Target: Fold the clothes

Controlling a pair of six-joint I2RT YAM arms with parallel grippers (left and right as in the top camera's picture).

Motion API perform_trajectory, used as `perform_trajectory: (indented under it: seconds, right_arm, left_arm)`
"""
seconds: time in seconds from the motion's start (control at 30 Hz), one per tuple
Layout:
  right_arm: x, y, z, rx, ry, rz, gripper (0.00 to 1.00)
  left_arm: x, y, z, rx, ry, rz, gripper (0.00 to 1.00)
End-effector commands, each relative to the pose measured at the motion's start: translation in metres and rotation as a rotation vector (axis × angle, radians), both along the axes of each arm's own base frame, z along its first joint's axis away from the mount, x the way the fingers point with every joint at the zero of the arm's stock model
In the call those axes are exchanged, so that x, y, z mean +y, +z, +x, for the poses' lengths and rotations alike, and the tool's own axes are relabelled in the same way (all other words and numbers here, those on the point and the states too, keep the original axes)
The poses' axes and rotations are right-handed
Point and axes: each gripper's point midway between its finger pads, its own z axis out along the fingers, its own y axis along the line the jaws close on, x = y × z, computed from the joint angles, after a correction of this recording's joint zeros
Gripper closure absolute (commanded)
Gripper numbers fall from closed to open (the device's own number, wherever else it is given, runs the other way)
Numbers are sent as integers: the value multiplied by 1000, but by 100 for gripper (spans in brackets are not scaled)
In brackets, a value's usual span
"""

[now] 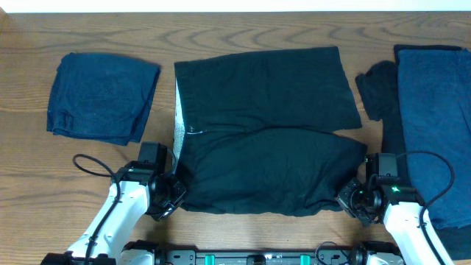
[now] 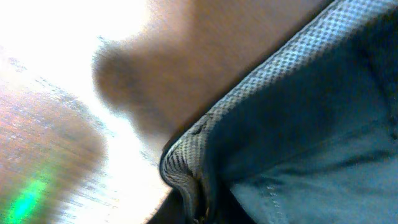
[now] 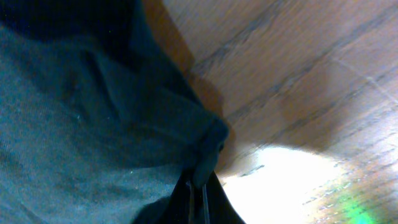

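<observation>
A black shirt point(image 1: 265, 140) lies spread across the middle of the bench point(image 1: 96, 169) in the overhead view. A crease crosses its middle, and a pale grey hem point(image 1: 177, 121) shows along its left edge. The left jaws sit at the shirt's lower left corner, pressed together on that corner; the left wrist view shows the grey mesh hem running down into them. The right jaws are at the lower right corner, pinching a gathered tuck of the black cloth. A folded navy garment point(image 1: 99, 96) rests at upper left, apart from the shirt. Another navy garment point(image 1: 434, 118) fills the right edge, with a small dark piece point(image 1: 377, 88) just beside it.
</observation>
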Motion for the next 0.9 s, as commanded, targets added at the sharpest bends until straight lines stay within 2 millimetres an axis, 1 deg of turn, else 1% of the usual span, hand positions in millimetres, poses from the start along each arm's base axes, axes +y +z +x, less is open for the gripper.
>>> perform_trajectory:
  seconds: [0.0, 0.1, 0.2, 0.33, 0.43, 0.53, 0.67, 0.77, 0.87]
  right_arm:
    - [6, 2, -2, -2, 57, 33, 99]
    - [8, 10, -1, -3, 109, 36, 99]
    - [6, 22, 4, -10, 154, 23, 99]
    - [-2, 47, 11, -10, 196, -27, 99]
    - [-10, 68, 17, -12, 218, -79, 99]
    - [-11, 85, 22, -26, 236, -90, 99]
    - [-12, 108, 34, -73, 248, -99, 99]
    - [-13, 128, 49, -140, 267, -115, 99]
    - [-14, 150, 67, -207, 297, -135, 99]
  left_arm:
    - [3, -7, -11, 35, -19, 11, 94]
    - [-1, -2, -9, 26, -74, -8, 94]
    - [0, 7, -13, 55, -107, -5, 94]
    - [0, 24, -15, 93, -138, -5, 94]
    - [0, 40, -12, 96, -165, -6, 94]
    - [0, 54, -8, 83, -174, -6, 94]
    - [-1, 79, 2, 36, -181, -7, 94]
    - [-2, 103, 14, -16, -185, -7, 94]
    - [-2, 127, 30, -88, -214, 5, 94]
